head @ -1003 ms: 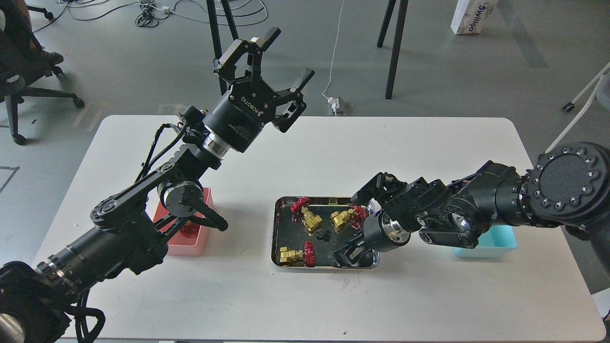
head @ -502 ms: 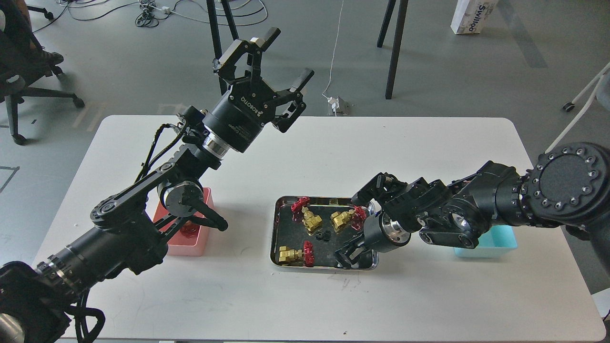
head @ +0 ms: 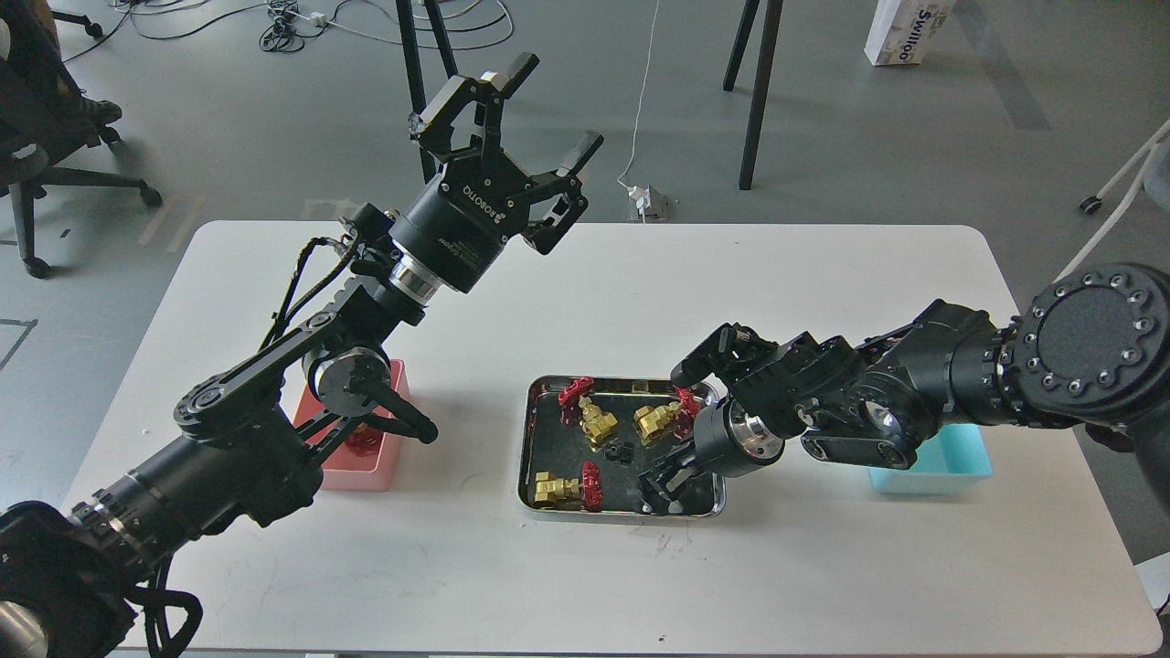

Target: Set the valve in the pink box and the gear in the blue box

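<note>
Smooth white table (head: 585, 302), shiny steel tray (head: 527, 457), brass valves (head: 596, 422)

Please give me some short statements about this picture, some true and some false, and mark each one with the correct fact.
1. The left hand is raised above the table with its fingers spread open. True.
2. Three valves lie in the steel tray. True.
3. The right hand is inside the blue box. False: it is low over the near right part of the steel tray.
4. The pink box stands to the right of the tray. False: it stands to the left, partly hidden by the left arm.
5. A small black gear lies in the tray between the valves. True.
</note>
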Action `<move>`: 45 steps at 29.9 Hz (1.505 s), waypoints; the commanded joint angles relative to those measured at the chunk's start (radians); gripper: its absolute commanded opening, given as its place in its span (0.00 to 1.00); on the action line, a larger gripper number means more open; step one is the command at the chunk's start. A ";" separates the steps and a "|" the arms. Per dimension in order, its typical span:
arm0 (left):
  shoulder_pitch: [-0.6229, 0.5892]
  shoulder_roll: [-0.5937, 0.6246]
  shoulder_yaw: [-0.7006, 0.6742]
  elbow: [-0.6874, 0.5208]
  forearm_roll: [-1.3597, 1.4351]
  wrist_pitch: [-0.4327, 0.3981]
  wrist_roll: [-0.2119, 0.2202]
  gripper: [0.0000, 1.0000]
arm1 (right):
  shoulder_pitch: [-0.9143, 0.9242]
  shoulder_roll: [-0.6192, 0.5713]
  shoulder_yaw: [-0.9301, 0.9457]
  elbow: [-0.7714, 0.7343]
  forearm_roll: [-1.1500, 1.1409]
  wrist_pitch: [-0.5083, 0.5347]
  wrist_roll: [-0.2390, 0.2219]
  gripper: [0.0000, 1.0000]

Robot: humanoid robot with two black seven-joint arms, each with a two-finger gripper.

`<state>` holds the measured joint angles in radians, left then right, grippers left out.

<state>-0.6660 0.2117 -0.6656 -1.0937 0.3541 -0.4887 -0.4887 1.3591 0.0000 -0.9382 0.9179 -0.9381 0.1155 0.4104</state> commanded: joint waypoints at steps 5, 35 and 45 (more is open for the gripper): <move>0.000 -0.002 0.004 0.000 -0.001 0.000 0.000 0.87 | 0.067 0.000 0.010 0.027 0.005 -0.005 0.010 0.20; 0.000 -0.063 0.018 0.012 0.032 0.000 0.000 0.87 | -0.052 -0.842 0.199 0.188 -0.160 -0.085 0.027 0.21; 0.003 -0.055 0.018 0.012 0.032 0.000 0.000 0.87 | -0.100 -0.804 0.243 0.176 -0.145 -0.085 0.004 0.59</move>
<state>-0.6640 0.1571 -0.6473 -1.0816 0.3866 -0.4887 -0.4887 1.2674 -0.8118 -0.7001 1.0940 -1.0896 0.0307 0.4235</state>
